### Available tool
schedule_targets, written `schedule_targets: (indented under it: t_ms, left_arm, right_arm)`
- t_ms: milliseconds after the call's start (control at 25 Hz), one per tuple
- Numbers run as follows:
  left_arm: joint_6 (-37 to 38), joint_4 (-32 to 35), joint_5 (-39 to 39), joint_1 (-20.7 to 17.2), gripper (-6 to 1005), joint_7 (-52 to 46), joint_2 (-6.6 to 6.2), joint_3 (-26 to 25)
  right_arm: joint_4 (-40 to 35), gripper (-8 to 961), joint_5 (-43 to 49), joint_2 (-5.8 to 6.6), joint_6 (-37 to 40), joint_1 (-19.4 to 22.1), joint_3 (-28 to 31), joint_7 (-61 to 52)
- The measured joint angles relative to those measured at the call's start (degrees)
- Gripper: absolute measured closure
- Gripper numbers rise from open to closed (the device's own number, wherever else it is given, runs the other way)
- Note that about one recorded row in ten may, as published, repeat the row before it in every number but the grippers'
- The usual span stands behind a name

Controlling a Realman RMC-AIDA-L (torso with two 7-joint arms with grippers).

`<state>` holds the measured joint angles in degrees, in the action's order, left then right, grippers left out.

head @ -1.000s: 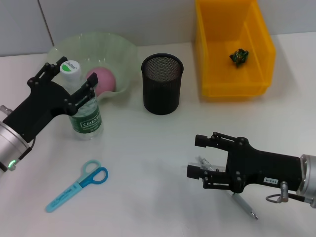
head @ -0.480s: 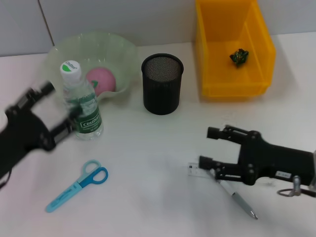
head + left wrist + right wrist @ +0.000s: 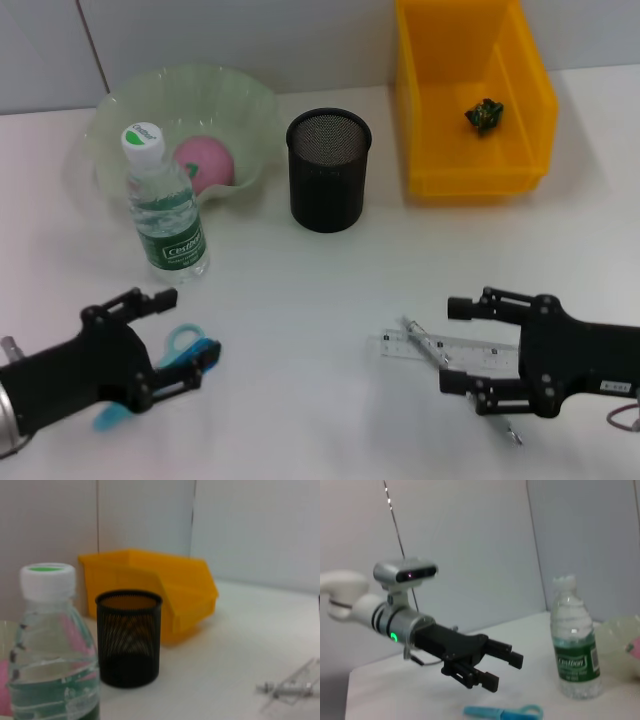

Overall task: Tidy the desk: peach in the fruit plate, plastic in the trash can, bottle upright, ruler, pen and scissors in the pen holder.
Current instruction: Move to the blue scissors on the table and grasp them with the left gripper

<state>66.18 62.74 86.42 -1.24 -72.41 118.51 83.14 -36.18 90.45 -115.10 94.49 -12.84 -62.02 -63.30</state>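
Observation:
The clear bottle (image 3: 166,208) with a white and green cap stands upright by the green fruit plate (image 3: 245,100), which holds the pink peach (image 3: 203,163). My left gripper (image 3: 185,333) is open, low over the blue scissors (image 3: 188,349), which it partly hides. My right gripper (image 3: 452,345) is open, over the right part of the clear ruler (image 3: 410,347) and the pen (image 3: 424,340) lying across it. The black mesh pen holder (image 3: 328,170) stands mid-table. A dark green plastic scrap (image 3: 484,115) lies in the yellow bin (image 3: 430,120). The right wrist view shows my left gripper (image 3: 501,669), the bottle (image 3: 573,650) and the scissors (image 3: 503,712).
The left wrist view shows the bottle (image 3: 50,650), the pen holder (image 3: 129,637), the yellow bin (image 3: 165,585) and the pen with the ruler (image 3: 290,687). A grey wall runs behind the white table (image 3: 300,290).
My left gripper has let go of the bottle and moved back to the front, over the scissors. My right gripper has drawn back to the right, uncovering more of the ruler.

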Motion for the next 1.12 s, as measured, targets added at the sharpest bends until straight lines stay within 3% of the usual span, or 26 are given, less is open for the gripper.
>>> schedule_targets:
  t_ms: [40,80,120,160,280,360,560,600,760,840,960,1120]
  left_arm:
    - [-2.0,4.5,2.8,-1.9,195,-3.7,-0.04,2.2]
    - [-2.0,4.5,2.8,-1.9,195,-3.7,-0.04,2.2]
    - [-4.2,12.1,9.3,-4.2,195,-11.4,-0.07,4.9]
    - [-4.6,15.5,12.9,-5.1,195,-15.7,0.00,5.9]
    - [-4.9,19.5,17.8,-5.8,195,-22.1,0.06,6.8]
    - [-5.6,26.5,27.0,-6.7,196,-34.5,0.07,8.3]
    - [-5.7,32.0,37.6,-6.0,196,-47.5,0.05,10.3]
    - [-3.3,35.0,46.4,-3.7,196,-58.6,-0.03,11.9]
    - [1.0,36.2,54.9,0.4,197,-69.2,0.12,13.7]
    - [7.3,37.0,60.0,5.6,197,-76.7,0.17,15.8]
    - [8.1,37.2,60.3,6.1,198,-77.1,0.18,16.0]
    - [13.7,38.4,64.9,10.5,200,-81.9,0.28,16.3]
  right_arm:
    - [0.0,153,0.8,-0.04,0.0,0.0,0.3,-0.2]
    - [0.0,153,0.8,-0.04,0.0,0.0,0.3,-0.2]
    - [-0.1,154,1.7,-0.03,0.0,0.0,0.8,-0.3]
    - [-0.1,154,2.0,0.00,0.0,0.1,1.2,-0.4]
    - [-0.3,154,2.2,0.16,0.0,0.4,2.0,-0.4]
    - [-0.4,155,3.2,0.34,0.0,0.8,4.0,-0.4]
    - [-1.0,156,5.0,0.18,0.1,0.9,6.6,0.0]
    - [-1.2,156,5.2,0.11,0.1,1.0,6.8,0.0]
    - [-1.5,157,5.2,0.05,0.1,1.0,6.8,0.1]
    - [-1.6,157,5.2,0.05,0.2,0.8,6.9,0.1]
    - [-1.6,158,5.3,0.05,0.1,0.6,6.9,0.1]
    - [-1.6,158,5.3,0.01,-0.4,0.3,6.9,0.2]
